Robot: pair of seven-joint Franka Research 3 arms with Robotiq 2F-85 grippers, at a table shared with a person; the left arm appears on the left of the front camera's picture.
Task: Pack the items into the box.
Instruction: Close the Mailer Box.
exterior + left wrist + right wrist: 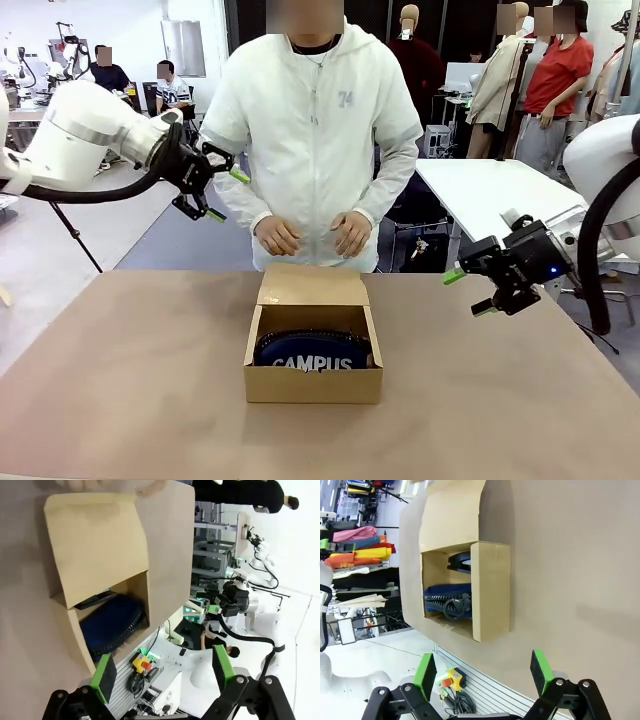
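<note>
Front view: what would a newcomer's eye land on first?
The open box in the middle of the table, with the navy CAMPUS pencil case lying inside. Then the left gripper and right gripper, both open, hanging above the table on either side of it. A person in a white jacket stands at the far edge, behind the box.

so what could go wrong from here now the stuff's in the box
The flap lid lies open close to the person's hands, so an arm reaching to close it might meet them. The pencil case crowds the front wall of the box and, if it stands proud, could keep the lid from shutting flat.
</note>
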